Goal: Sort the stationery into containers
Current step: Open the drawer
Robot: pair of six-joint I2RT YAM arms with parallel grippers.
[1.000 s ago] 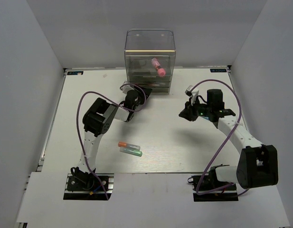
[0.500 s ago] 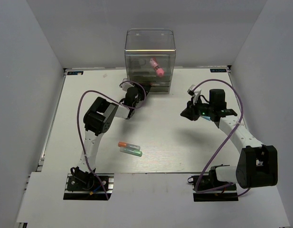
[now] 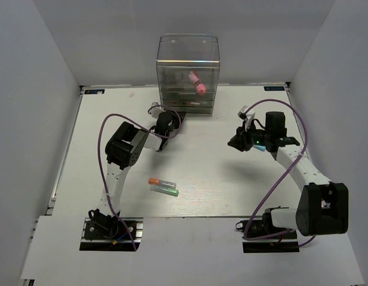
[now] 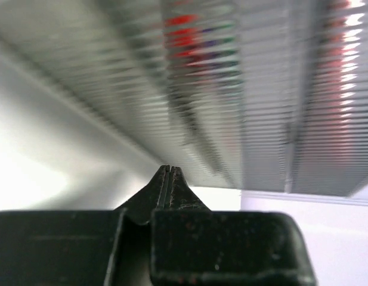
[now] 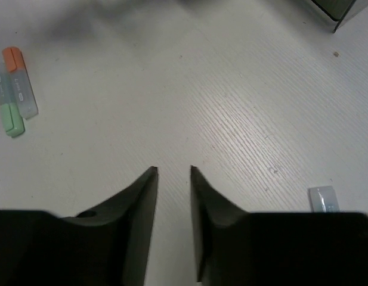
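Two arms over a white counter (image 3: 219, 190) — markers lie loose on it.
The left pincer (image 4: 170, 173), tips pressed together, sits low at the front of the clear organiser (image 3: 188, 74); a pink cylinder (image 3: 198, 84) lies in its tall top compartment. The right pincer (image 5: 173, 173) hovers with fingers apart — the orange-tipped marker (image 3: 158, 181) and green-tipped marker (image 3: 166, 190) lie side by side nearer the arm bases.
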